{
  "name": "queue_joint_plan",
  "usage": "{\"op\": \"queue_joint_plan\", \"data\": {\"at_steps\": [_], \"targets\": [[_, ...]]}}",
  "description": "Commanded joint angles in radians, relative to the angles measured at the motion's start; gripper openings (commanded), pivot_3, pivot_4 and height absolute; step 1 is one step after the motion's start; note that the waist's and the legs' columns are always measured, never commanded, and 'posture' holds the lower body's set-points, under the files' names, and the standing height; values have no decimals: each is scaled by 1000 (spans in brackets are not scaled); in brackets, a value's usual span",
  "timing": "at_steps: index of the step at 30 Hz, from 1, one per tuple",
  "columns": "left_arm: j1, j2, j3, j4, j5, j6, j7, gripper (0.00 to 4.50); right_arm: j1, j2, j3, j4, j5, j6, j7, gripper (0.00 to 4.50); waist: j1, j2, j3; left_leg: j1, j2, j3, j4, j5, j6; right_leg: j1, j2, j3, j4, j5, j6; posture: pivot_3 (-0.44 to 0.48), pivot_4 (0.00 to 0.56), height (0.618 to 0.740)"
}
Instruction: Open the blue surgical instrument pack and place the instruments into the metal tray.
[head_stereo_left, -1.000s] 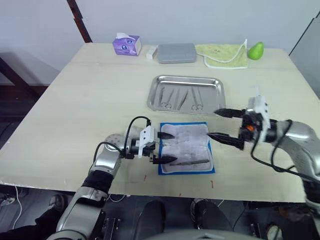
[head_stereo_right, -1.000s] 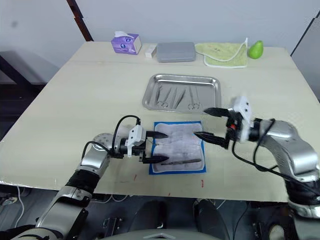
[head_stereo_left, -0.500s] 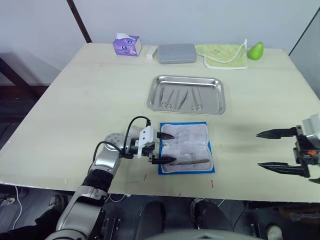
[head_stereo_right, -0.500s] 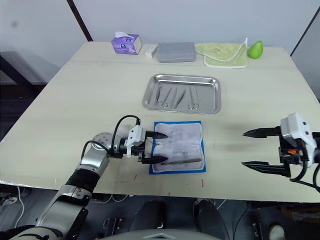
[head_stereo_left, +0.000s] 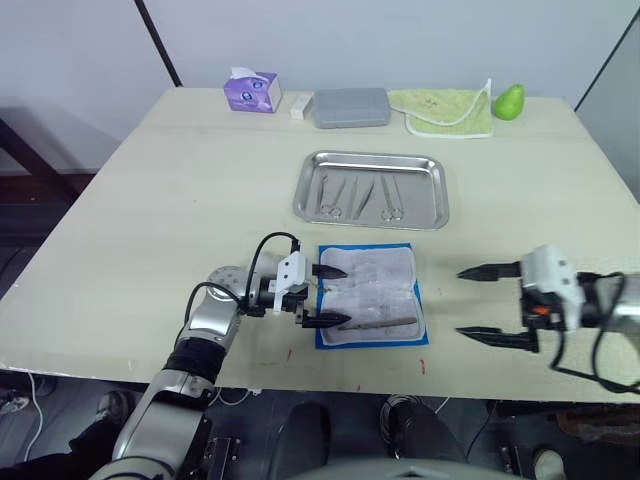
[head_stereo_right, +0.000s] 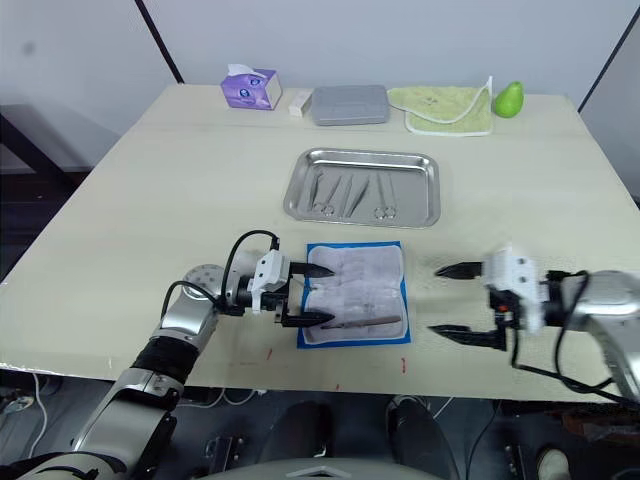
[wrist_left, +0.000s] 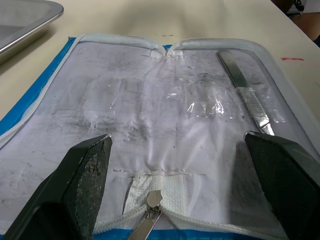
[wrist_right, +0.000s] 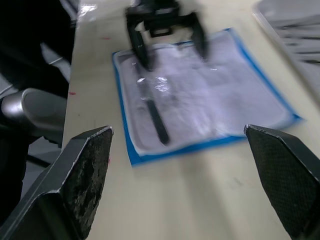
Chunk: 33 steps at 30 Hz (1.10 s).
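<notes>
The blue surgical instrument pack (head_stereo_left: 372, 296) lies open and flat near the table's front edge, its whitish lining up. One thin silvery instrument (head_stereo_left: 385, 322) rests on the lining along the pack's near side; the left wrist view shows this instrument (wrist_left: 245, 92) too. Behind the pack stands the metal tray (head_stereo_left: 372, 156) with several instruments (head_stereo_left: 360, 195) in it. My left gripper (head_stereo_left: 340, 296) is open over the pack's left edge, holding nothing. My right gripper (head_stereo_left: 461, 302) is open and empty above the table, a little right of the pack.
Along the table's far edge stand a purple tissue box (head_stereo_left: 251, 90), a grey rectangular case (head_stereo_left: 352, 106), a yellow-green cloth (head_stereo_left: 449, 108) and a green pear (head_stereo_left: 509, 100). Bare tabletop stretches left and right of the tray.
My right gripper swung from the pack's right edge out to the far right, then came back toward the pack, open throughout. The left gripper and the pack stayed still.
</notes>
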Motion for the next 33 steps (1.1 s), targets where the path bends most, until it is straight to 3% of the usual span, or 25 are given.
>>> {"op": "queue_joint_plan", "data": {"at_steps": [1, 4, 6, 19, 33], "targets": [[21, 7, -14, 28, 21, 19, 7, 4500, -52, 38, 88, 14, -46, -29, -17, 4414, 1, 0, 0, 0, 0, 0, 0, 0, 0, 0, 0, 0, 0, 0, 0, 0, 150, 740], [19, 9, -15, 30, 21, 17, 8, 4500, -78, 65, 151, 47, -79, -45, -14, 3728, 2, 0, 0, -1, 0, 0, 0, 0, 0, 0, 0, 0, 0, 0, 0, 0, 150, 740], [20, 9, -15, 31, 22, 16, 10, 4500, -102, 87, 205, 86, -135, -86, -24, 2939, 2, 0, 0, 0, 0, 0, 0, 0, 0, 0, 0, 0, 0, 0, 0, 0, 150, 740], [27, 5, -18, 22, 23, 19, 17, 4500, -174, 167, 322, 224, -272, -114, -73, 2939, 2, 0, 0, 0, 0, 0, 1, 0, 0, 0, 0, 0, 1, 2, -3, 0, 150, 740], [26, 0, -23, 8, 21, 33, 20, 4500, -158, 192, 399, 281, -359, -93, -98, 2939, 1, -1, -2, 2, 0, 1, 1, 0, 0, 1, 0, 0, 1, 2, -3, 0, 150, 740]]}}
